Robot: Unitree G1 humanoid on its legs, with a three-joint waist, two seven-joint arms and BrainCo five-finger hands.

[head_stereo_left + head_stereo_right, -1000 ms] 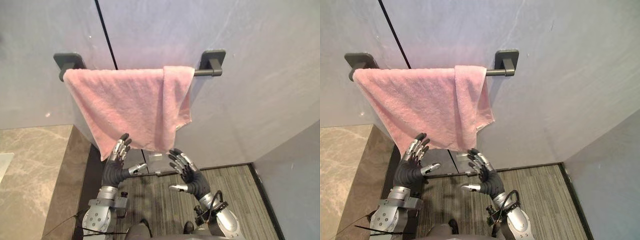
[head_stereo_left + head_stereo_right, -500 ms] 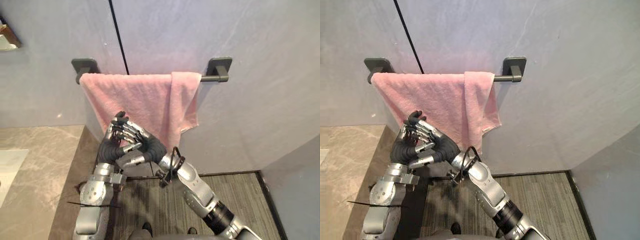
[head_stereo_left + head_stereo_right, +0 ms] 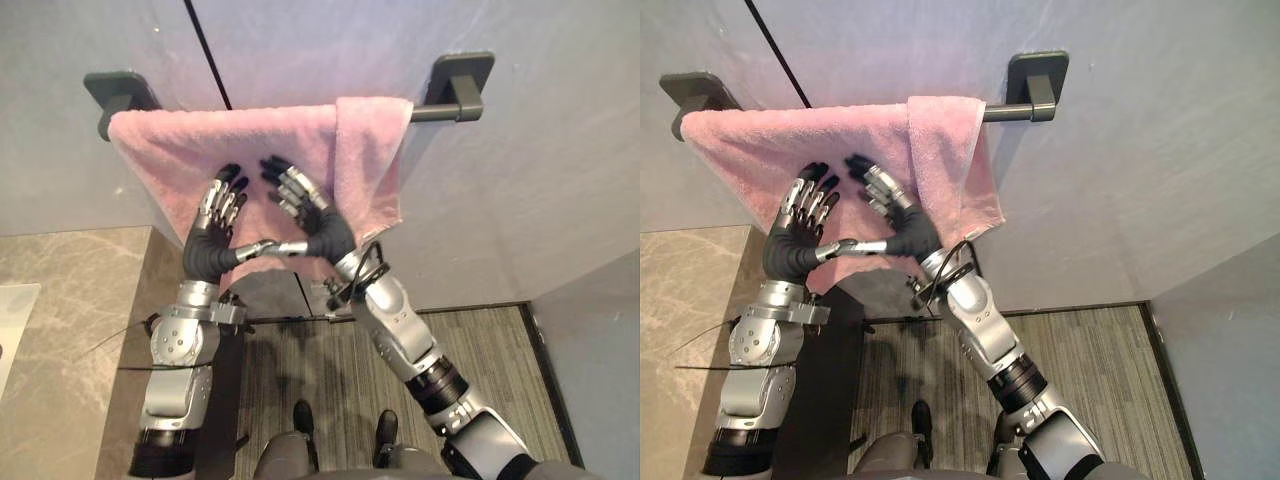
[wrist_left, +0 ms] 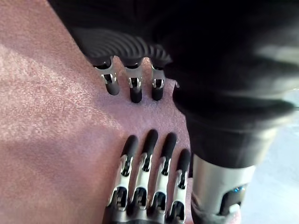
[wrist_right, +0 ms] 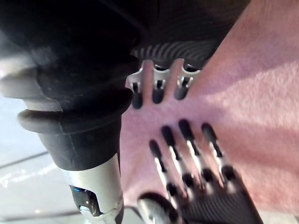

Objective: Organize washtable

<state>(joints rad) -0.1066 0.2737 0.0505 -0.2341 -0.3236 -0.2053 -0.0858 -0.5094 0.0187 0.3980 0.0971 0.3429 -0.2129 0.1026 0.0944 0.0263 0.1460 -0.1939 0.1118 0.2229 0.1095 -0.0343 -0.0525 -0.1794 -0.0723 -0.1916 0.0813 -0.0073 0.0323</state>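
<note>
Where half a second ago they met low near the hem, the left hand (image 3: 212,235) and right hand (image 3: 312,220) now hover side by side, fingers straight and open, in front of the pink towel (image 3: 160,160). It hangs from the towel bar (image 3: 435,112) just above their fingertips, and the hands are moving in front of it.

We note silver-grey arms (image 3: 400,325), dark ribbed covers (image 3: 203,260) over left hand (image 3: 212,238), right hand (image 3: 320,226); silver fingers (image 4: 145,163), dark tips.

Eye views: from the head, facing the wall (image 3: 520,180); both share pink towel (image 3: 165,150) behind fingers (image 3: 213,203).
Wrist views: close, along fingers onto towel.
</note>
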